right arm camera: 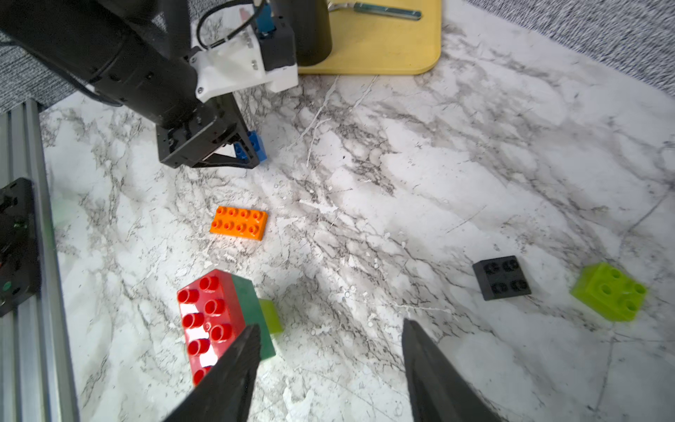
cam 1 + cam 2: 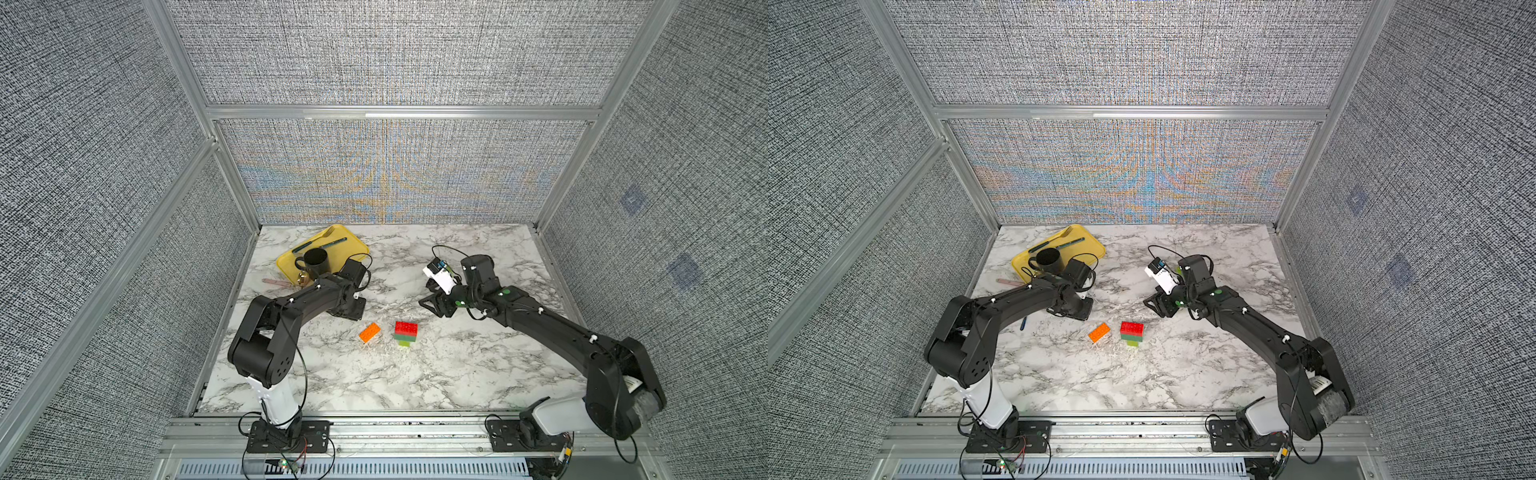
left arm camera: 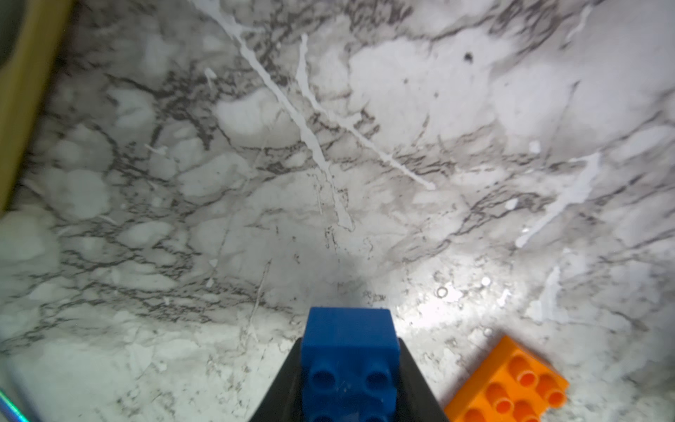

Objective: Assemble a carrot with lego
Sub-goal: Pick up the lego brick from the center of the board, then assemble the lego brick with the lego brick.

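My left gripper (image 3: pixel 350 343) is shut on a blue square brick (image 3: pixel 349 365), low over the marble table; the right wrist view shows the same grip (image 1: pixel 252 151). In both top views the arm hides the blue brick. An orange oblong brick (image 2: pixel 370 332) (image 3: pixel 511 383) lies just beside it. The partly built carrot (image 2: pixel 406 331) (image 1: pixel 212 321) stands mid-table: red on dark green on lime. My right gripper (image 1: pixel 330 325) hangs open and empty to the right of that stack (image 2: pixel 432 301). A black square brick (image 1: pixel 501 277) and a lime brick (image 1: pixel 608 292) lie loose beyond it.
A yellow tray (image 2: pixel 286 266) at the back left holds a black mug (image 2: pixel 318 262), a fork and a pen. A pink stick (image 2: pixel 276 282) lies by the tray. A blue pen (image 2: pixel 1023 323) lies under the left arm. Fabric walls enclose the table on three sides.
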`<state>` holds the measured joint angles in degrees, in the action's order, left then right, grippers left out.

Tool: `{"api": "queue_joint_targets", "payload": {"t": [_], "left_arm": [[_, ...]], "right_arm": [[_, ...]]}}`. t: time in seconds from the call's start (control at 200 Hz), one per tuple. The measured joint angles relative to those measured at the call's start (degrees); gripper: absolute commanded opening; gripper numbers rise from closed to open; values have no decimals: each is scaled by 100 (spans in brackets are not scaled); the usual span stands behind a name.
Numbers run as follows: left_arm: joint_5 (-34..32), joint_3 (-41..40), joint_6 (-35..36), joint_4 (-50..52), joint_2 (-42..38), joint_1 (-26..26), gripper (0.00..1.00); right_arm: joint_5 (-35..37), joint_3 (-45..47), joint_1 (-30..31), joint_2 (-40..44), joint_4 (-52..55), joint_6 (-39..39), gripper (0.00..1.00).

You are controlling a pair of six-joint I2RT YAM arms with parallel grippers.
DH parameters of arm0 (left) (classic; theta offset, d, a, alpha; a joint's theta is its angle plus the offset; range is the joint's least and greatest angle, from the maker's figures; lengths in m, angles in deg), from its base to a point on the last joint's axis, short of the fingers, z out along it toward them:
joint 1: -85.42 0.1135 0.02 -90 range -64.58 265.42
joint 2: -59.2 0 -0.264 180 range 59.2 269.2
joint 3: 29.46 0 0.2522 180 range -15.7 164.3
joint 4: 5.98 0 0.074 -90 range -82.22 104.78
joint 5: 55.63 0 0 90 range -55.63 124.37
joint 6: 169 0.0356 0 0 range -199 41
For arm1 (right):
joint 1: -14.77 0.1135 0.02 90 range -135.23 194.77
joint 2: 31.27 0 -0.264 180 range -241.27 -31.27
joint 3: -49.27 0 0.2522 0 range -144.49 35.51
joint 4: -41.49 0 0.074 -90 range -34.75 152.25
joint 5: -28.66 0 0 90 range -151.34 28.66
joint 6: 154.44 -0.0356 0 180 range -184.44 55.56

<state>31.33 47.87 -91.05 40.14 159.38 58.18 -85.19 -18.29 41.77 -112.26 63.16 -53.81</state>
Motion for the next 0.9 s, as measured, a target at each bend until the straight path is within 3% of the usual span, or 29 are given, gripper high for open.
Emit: {"api": "queue_joint_targets", "payload": {"t": [0.32, 0.515, 0.901], "left_arm": [[81, 153, -42, 293, -1248, -31, 15], [538, 444, 175, 717, -1974, -203, 13], [1425, 1316, 2083, 1368, -2059, -1086, 7]], "right_arm": [[1134, 632, -28, 640, -1102, -828, 65], [1698, 1117, -125, 1145, -1550, -1123, 68], [1770, 1711, -844, 1926, -1613, -1464, 72]]}}
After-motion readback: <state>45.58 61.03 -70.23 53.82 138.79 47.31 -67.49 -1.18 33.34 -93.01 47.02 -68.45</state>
